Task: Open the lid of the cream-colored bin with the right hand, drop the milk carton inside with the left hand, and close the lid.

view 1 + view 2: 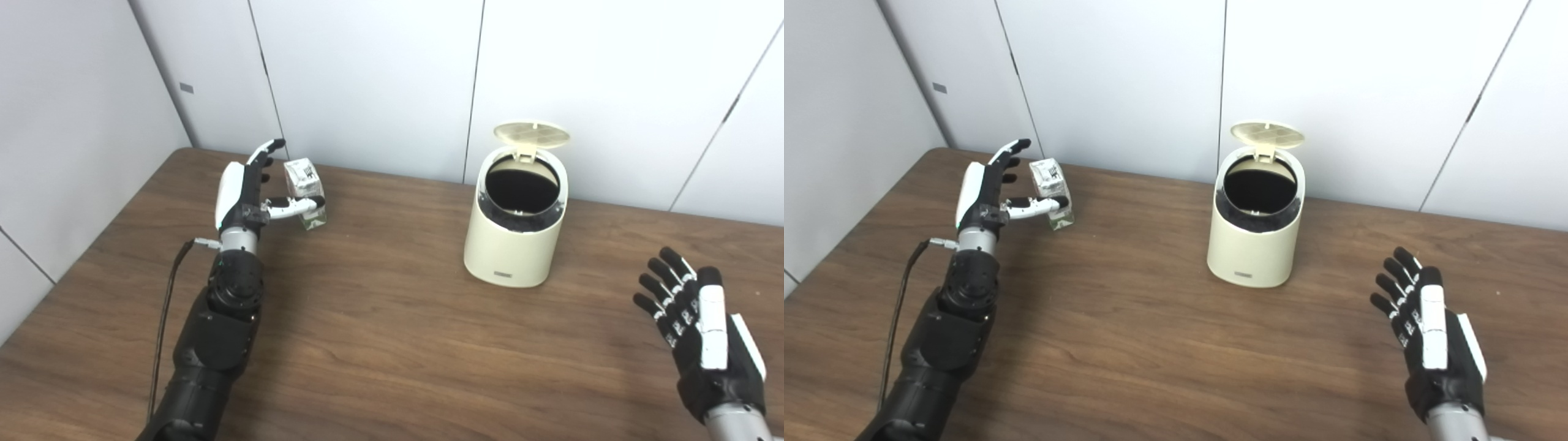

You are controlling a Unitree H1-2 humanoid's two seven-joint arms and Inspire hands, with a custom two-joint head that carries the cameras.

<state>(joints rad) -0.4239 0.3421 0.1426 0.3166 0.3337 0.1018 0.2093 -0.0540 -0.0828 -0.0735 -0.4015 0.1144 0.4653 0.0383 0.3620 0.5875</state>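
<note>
On the left side of the left eye view, the left hand (pixel 245 190) stands open around the milk carton (pixel 304 193), thumb across its front, grip not closed. The bin (pixel 514 226) stands mid-tabletop (pixel 380 343), lid (pixel 531 135) up.

From the right eye view, the right hand (pixel 1427 331) rests open, holding nothing. A loose grasp could tip the carton.

Bin (pixel 1255 245) lid (pixel 1268 135) up, left hand (pixel 995 184) spread beside milk carton (pixel 1051 190)
</note>
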